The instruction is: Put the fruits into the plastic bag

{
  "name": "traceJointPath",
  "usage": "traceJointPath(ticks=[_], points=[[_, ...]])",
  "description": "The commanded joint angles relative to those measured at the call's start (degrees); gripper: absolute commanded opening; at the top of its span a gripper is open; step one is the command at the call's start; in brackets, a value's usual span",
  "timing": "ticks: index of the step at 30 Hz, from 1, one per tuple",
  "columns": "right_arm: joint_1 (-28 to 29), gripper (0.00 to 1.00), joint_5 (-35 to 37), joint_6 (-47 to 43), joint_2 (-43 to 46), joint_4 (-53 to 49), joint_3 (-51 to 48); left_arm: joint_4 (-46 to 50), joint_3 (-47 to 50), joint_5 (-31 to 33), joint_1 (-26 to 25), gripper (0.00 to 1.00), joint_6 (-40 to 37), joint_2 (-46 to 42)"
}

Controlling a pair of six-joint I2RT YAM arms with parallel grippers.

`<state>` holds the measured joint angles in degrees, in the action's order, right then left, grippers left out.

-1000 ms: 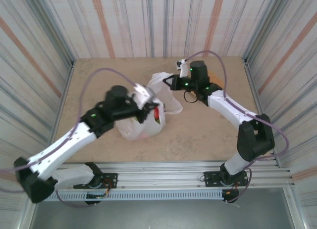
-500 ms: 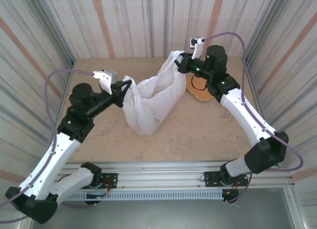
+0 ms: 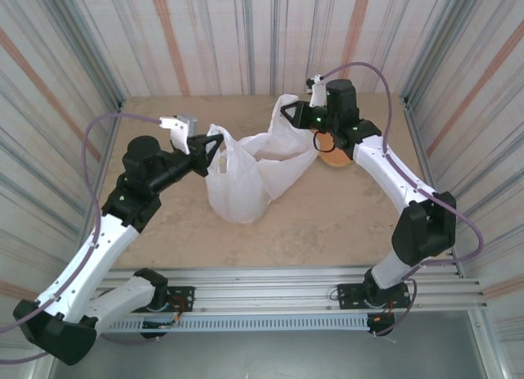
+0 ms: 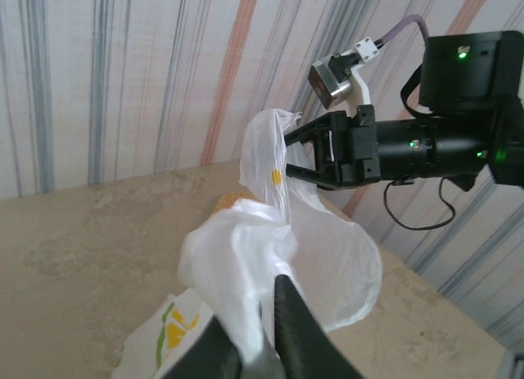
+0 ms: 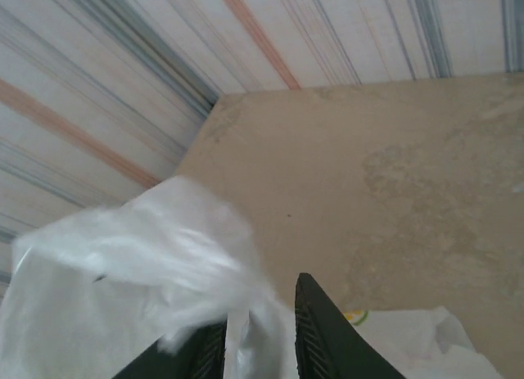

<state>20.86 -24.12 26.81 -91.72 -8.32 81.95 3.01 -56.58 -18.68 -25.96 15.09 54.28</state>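
Looking down from the top external camera, the plastic bag sits near the middle of the table, its body resting on the surface and its two handle loops pulled apart and upward. The left gripper meets the left loop and the right gripper meets the right loop, so the mouth gapes between them. A tan woven tray lies just behind the right arm, partly hidden by it.

From the left wrist camera, the left gripper has its two dark fingers close together with crumpled white film filling the space between them: it is clamped on the bag. Across the opening, the right gripper straddles the other loop, where a small yellow lemon print shows.

From the right wrist camera, the right gripper has its fingers a little apart, with a thin strand of the bag running through the gap. Whether they press on that strand I cannot tell. Bare table stretches beyond.
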Motion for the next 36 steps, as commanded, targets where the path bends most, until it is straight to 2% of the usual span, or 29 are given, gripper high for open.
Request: traceJointPath(ticks=[1, 4, 6, 8, 11, 18, 21, 27, 31, 33, 36], points=[[-1.12, 0.42, -1.48, -0.53, 2.67, -1.56, 2.24, 3.61, -2.38, -2.76, 0.23, 0.28, -1.30, -1.13], [-2.04, 0.65, -1.28, -1.24, 6.27, -2.29, 2.22, 8.15, -4.28, -3.94, 0.29, 0.47, -3.03, -1.43], [-2.47, 0.75, -0.62, -2.25, 8.93, -3.12, 2.00, 10.73, -5.33, -4.67, 0.42, 0.66, -3.75, -1.98], [-2.90, 0.83, 0.72, -3.82, 11.52, -4.33, 1.94, 12.76, -6.12, -5.55, 0.65, 0.78, -4.55, -2.83], [-3.88, 0.89, 3.04, -6.24, 15.09, -6.56, 1.64, 15.69, -7.44, -5.89, 1.41, 0.87, -5.64, -4.18], [-6.87, 0.96, 7.91, -9.40, 22.43, -9.25, -1.43, 17.30, -8.47, -4.72, 6.83, 0.95, -4.00, -8.32], [-7.60, 0.98, 12.51, -12.28, 24.90, -11.93, -3.41, 16.90, -6.78, -1.23, 9.16, 0.97, -1.83, -10.35], [-10.64, 0.99, 29.28, -15.02, 32.89, -11.66, -15.92, 15.57, 3.52, 18.56, 10.31, 0.99, 4.02, -15.14], [-13.64, 0.99, 40.94, -14.94, 36.87, -5.92, -28.18, 3.64, 16.97, 28.38, 10.32, 0.99, 7.75, -17.80], [-15.19, 0.99, 43.87, -14.47, 36.81, -2.48, -33.89, -2.74, 22.68, 33.08, 10.42, 0.99, 8.61, -16.78], [-16.20, 0.99, 47.09, -13.14, 35.42, 1.26, -40.31, -10.66, 28.35, 40.92, 10.40, 0.98, 5.80, -11.68]])
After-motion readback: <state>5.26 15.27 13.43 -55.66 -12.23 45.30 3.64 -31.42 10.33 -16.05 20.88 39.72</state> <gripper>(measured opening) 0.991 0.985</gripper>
